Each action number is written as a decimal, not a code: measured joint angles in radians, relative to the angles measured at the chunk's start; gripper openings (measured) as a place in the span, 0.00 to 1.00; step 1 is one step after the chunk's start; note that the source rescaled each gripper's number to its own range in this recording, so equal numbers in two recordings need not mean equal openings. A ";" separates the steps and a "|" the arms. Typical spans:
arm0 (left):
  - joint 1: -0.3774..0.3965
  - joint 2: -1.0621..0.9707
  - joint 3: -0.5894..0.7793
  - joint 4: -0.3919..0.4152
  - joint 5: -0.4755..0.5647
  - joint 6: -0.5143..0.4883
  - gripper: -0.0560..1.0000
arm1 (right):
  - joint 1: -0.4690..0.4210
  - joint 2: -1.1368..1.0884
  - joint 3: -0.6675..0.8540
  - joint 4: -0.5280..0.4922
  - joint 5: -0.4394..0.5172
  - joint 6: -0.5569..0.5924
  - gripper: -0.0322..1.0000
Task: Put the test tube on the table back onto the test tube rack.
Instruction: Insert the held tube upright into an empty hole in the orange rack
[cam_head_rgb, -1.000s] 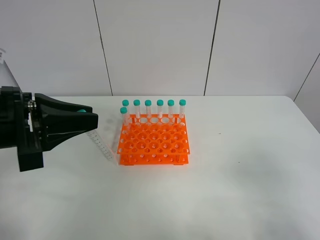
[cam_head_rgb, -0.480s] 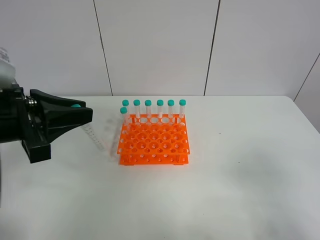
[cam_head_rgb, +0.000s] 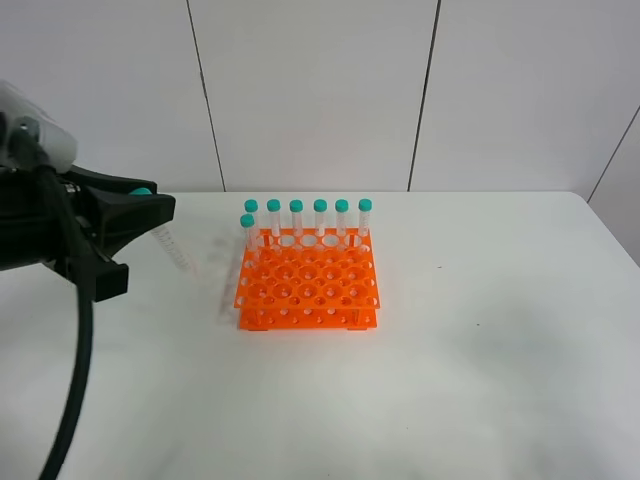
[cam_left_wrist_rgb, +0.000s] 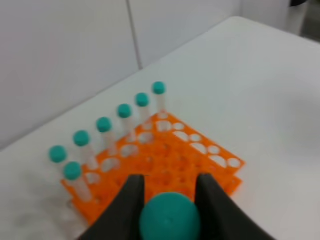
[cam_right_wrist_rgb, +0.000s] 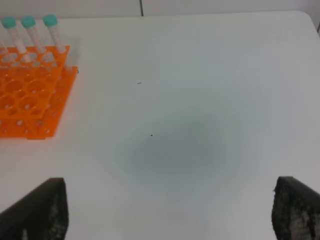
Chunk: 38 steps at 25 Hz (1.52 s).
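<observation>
The test tube (cam_head_rgb: 173, 247) hangs slanted in the air to the left of the orange test tube rack (cam_head_rgb: 308, 285), above the white table (cam_head_rgb: 480, 340). My left gripper (cam_head_rgb: 150, 206) is shut on its teal cap (cam_left_wrist_rgb: 169, 218), which sits between the two dark fingers (cam_left_wrist_rgb: 131, 200). In the left wrist view the rack (cam_left_wrist_rgb: 172, 162) lies beyond the cap. Several matching tubes (cam_head_rgb: 308, 222) stand in the rack's back rows. In the right wrist view, my right gripper (cam_right_wrist_rgb: 170, 215) is open wide over bare table, with the rack (cam_right_wrist_rgb: 30, 95) off to one side.
A white panelled wall (cam_head_rgb: 320, 90) stands behind the table. The table's right edge (cam_head_rgb: 612, 232) runs diagonally at the far right. Most of the rack's front holes (cam_head_rgb: 310, 300) hold nothing.
The left arm has drawn back to the left, carrying the test tube away from the rack's side. The right gripper has not moved.
</observation>
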 joint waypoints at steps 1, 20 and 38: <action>-0.025 0.000 0.000 0.077 -0.033 -0.088 0.06 | 0.000 0.000 0.000 0.000 0.000 0.000 0.99; -0.118 0.507 -0.125 1.126 -0.480 -1.304 0.06 | 0.000 0.000 0.000 0.000 0.000 0.000 0.99; -0.059 0.867 -0.530 1.233 -0.229 -1.375 0.06 | 0.000 0.000 0.000 0.000 0.000 0.000 0.99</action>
